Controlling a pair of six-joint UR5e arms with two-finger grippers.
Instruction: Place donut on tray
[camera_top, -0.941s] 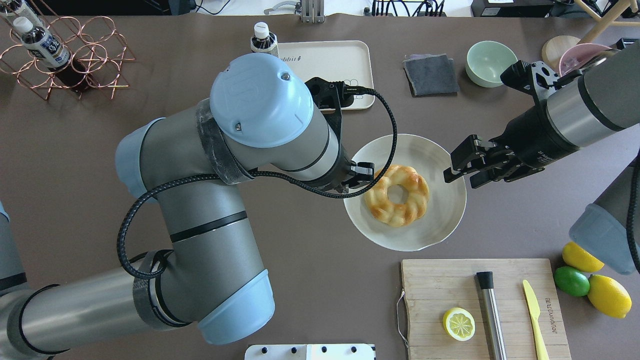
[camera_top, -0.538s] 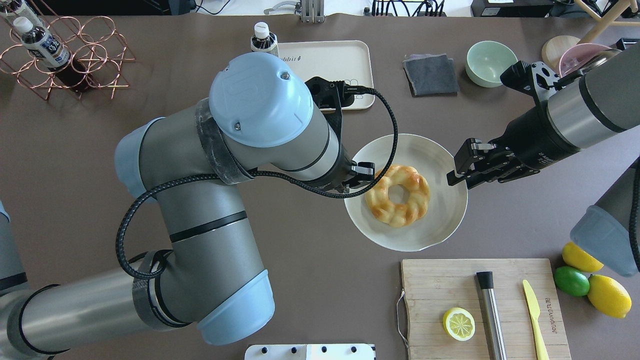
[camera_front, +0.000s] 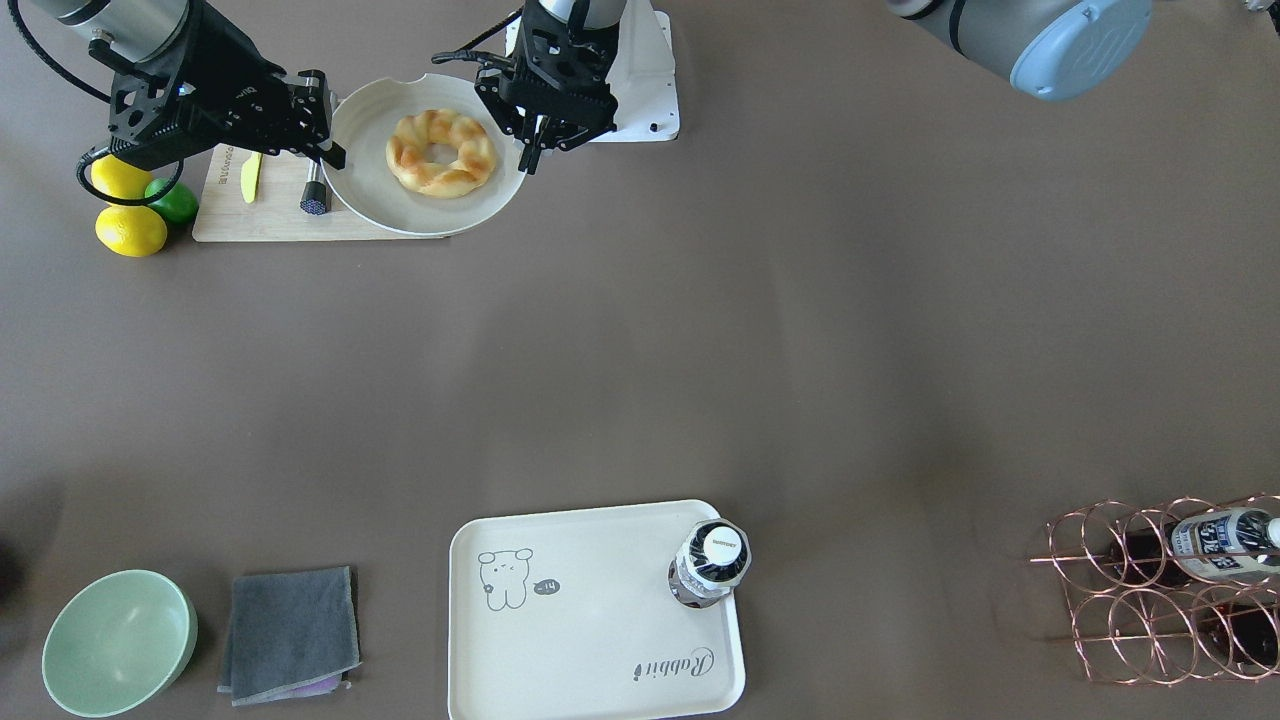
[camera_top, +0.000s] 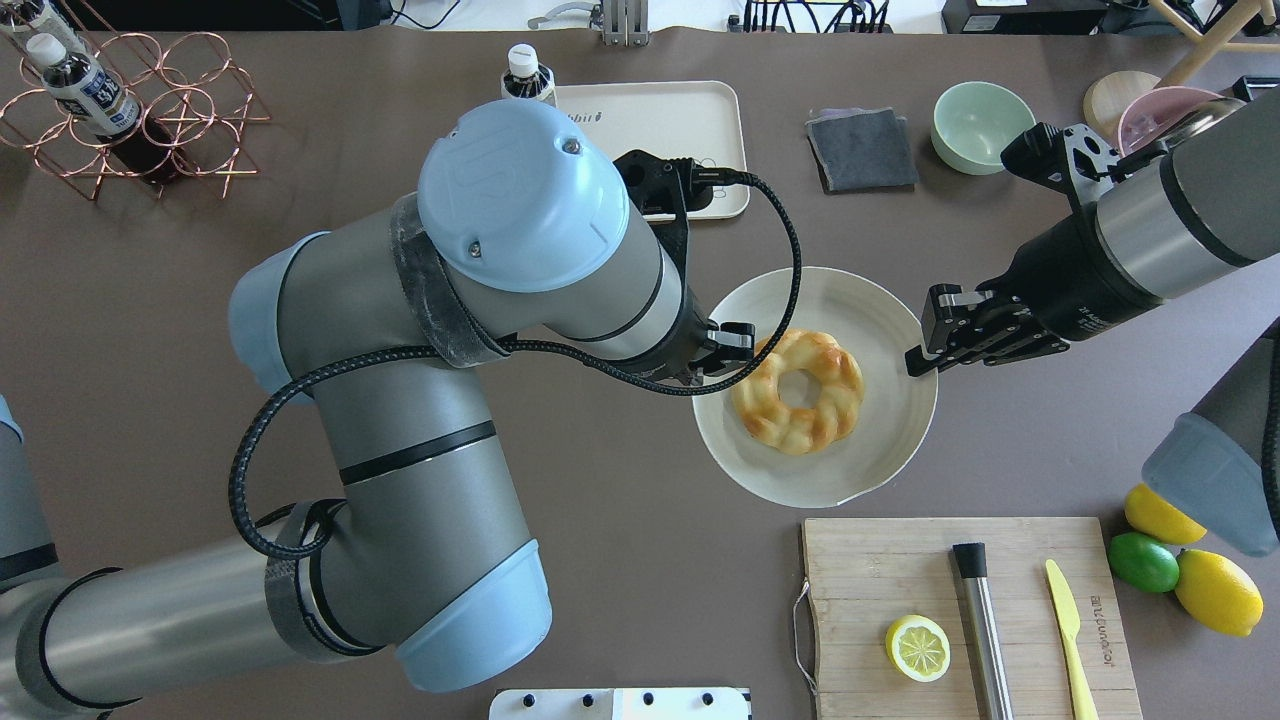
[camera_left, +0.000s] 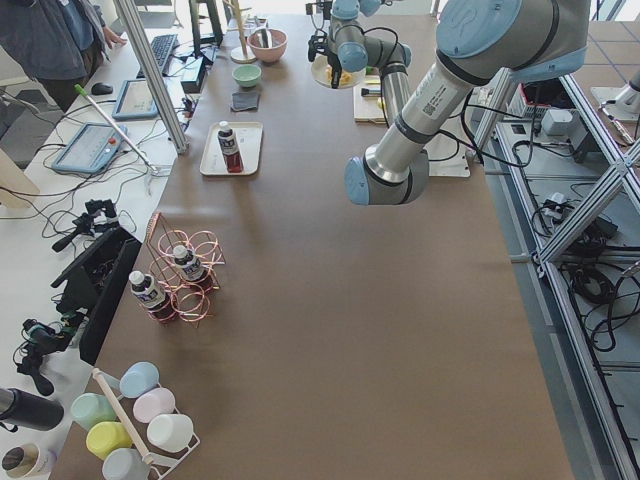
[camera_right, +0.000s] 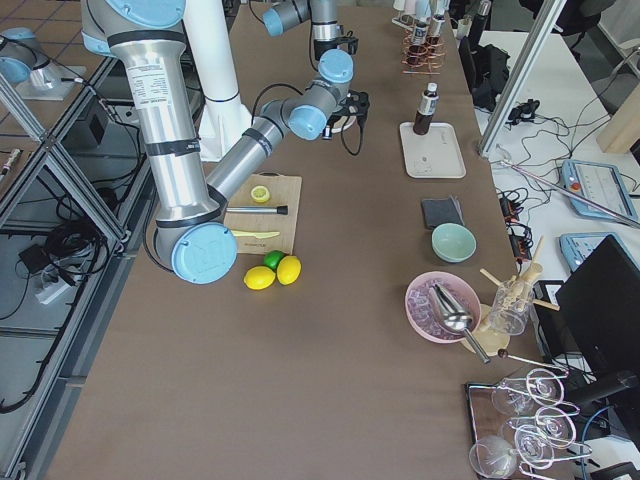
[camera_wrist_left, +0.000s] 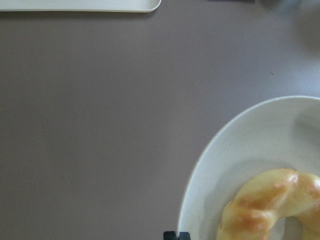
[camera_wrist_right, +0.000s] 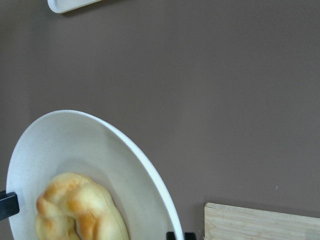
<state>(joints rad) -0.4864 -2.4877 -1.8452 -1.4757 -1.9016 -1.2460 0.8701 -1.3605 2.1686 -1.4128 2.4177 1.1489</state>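
near edge: cutting board (camera_top: 870, 560) with lemon half (camera_top: 918, 648) cut face up, steel bar (camera_top: 980, 630) and yellow knife (camera_top: 1068, 625) lying side by side. Print along the board's right edge is too small to read.
beside board: two lemons (camera_top: 1218, 592) and a lime (camera_top: 1143, 562), bunched and touching, on the robot's right.
plate: round off-white plate (camera_top: 870, 450), notch in the rim toward the robot. Seems lifted off the table in the side views.
donut location: donut (camera_top: 798, 432) on the plate, about mid-plate, well apart from the tray.
donut orientation: lies flat, hole facing up. Near-round ring, so no clear long axis; browner patches on the far side.
left gripper: left gripper (camera_top: 728, 350) pinched onto the plate rim on the robot's left, fingertip just beside the donut.
right gripper: right gripper (camera_top: 920, 352) clamped on the opposite rim, jaws closed over the edge. White print on its wrist is unreadable.
tray: tray (camera_front: 600, 600) at the far edge, long axis running across the table. Bear drawing (camera_front: 503, 578) and the script "Rabbit" are readable.
on tray: bottle (camera_front: 712, 562) upright in the tray corner toward the robot's left, cap print too small to read.
far right: grey cloth (camera_front: 290, 630), then green bowl (camera_front: 118, 640).
far left: wire rack (camera_front: 1150, 590) holding bottles, labels unreadable.
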